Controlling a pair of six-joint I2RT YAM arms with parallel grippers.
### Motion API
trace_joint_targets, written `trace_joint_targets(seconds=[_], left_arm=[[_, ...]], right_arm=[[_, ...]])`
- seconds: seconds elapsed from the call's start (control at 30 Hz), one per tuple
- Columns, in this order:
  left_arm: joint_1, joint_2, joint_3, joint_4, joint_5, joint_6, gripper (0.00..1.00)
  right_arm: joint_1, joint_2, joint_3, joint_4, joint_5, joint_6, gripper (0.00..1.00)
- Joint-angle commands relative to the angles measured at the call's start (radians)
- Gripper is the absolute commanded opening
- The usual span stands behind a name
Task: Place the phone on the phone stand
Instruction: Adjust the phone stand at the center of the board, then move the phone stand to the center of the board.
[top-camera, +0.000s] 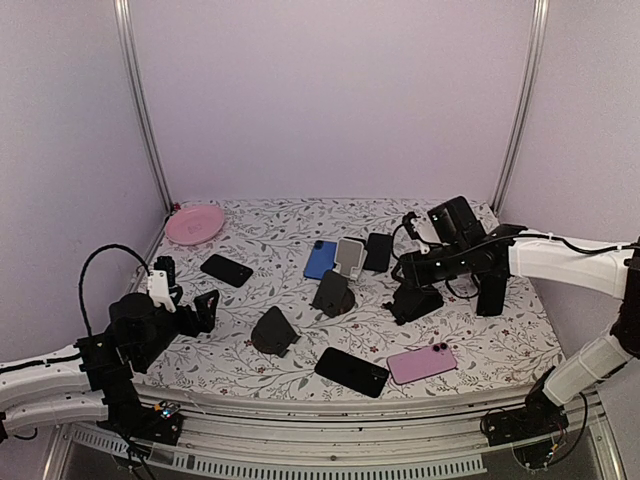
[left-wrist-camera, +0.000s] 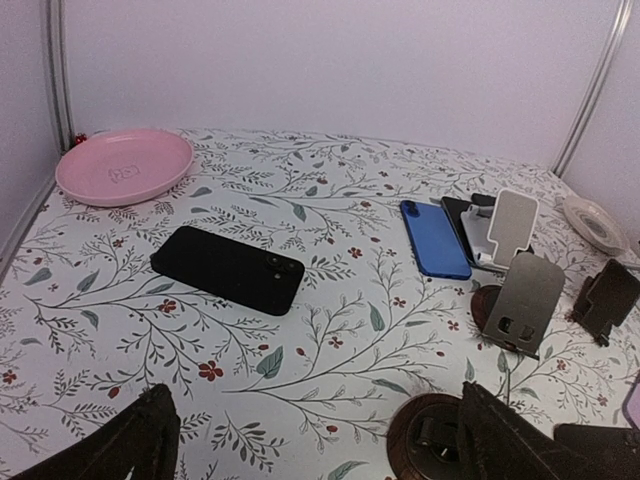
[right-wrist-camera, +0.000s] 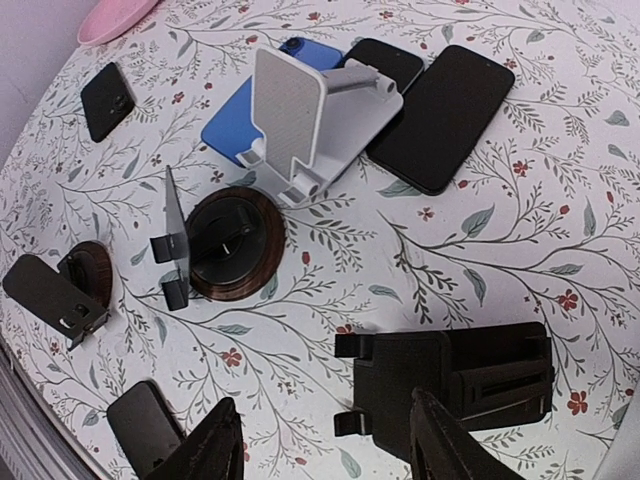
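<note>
Floral tablecloth (top-camera: 280, 240) under both released, empty claws: right gripper (right-wrist-camera: 322, 420) over the black phone stand (right-wrist-camera: 470, 380), five o'clock from the white stand (right-wrist-camera: 290, 115); left gripper (left-wrist-camera: 315, 415) wide.

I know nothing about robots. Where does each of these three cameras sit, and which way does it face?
Top view: fixed high behind the arms, looking down over the table; both arms show, left pincer and right pincer.
Left wrist: low on the left arm, facing across to the pink plate; its own fingers at the bottom.
Right wrist: on the right arm, looking down at the black stand; its fingers at the bottom.
Shared: both wrist views show the blue phone and white stand.
</note>
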Motion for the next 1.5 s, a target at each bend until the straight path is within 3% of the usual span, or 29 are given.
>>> trace_joint_targets(seconds=[0.0, 0.17, 0.63, 1.13, 1.47], left_arm=[[0.015, -0.007, 0.010, 0.014, 0.004, 0.006, 0.97], [0.015, -0.007, 0.010, 0.015, 0.004, 0.005, 0.97], [0.015, -0.006, 0.008, 0.015, 0.004, 0.005, 0.97], [0.016, -0.003, 0.009, 0.017, 0.002, 0.005, 0.97], [0.017, 0.007, 0.010, 0.019, 0.002, 0.005, 0.97]], right_arm=[[0.062, -0.030, -0.001, 0.052, 0.010, 0.060, 0.59], [0.120, -0.003, -0.038, 0.113, -0.008, 0.093, 0.62], [0.119, 0.083, -0.121, 0.209, 0.035, 0.138, 0.66], [-0.031, -0.011, -0.239, 0.182, 0.041, 0.141, 0.67], [-0.081, -0.048, -0.230, 0.108, 0.131, 0.159, 0.67]])
